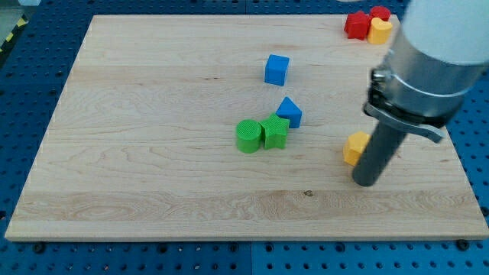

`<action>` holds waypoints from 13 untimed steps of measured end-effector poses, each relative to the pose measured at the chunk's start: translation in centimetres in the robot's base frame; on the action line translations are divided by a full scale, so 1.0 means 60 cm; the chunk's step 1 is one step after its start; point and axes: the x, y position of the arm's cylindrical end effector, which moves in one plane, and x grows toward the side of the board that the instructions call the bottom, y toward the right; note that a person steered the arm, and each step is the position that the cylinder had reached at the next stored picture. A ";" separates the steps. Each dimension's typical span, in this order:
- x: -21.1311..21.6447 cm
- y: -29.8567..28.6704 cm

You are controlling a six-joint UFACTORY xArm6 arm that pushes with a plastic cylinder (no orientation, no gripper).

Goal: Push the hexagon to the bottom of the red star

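Note:
A yellow block (354, 147), which looks like the hexagon, lies at the board's right side, its right part hidden behind my rod. My tip (365, 182) rests on the board just below and right of it, touching or nearly touching it. The red star (355, 24) sits at the view's top right corner of the board. A second red block (380, 13) and another yellow block (380, 31) press against the star's right.
A blue cube (276, 69) stands above the board's centre. A blue block (289, 111), a green star-like block (275, 131) and a green cylinder (247, 137) cluster at the centre. The wooden board (153, 153) ends close to the right of my rod.

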 end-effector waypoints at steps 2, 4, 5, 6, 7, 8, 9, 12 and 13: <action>-0.043 0.053; -0.051 -0.038; -0.070 -0.020; -0.077 0.020; -0.078 0.033; -0.105 0.036; -0.125 0.036; -0.153 0.036; -0.174 0.036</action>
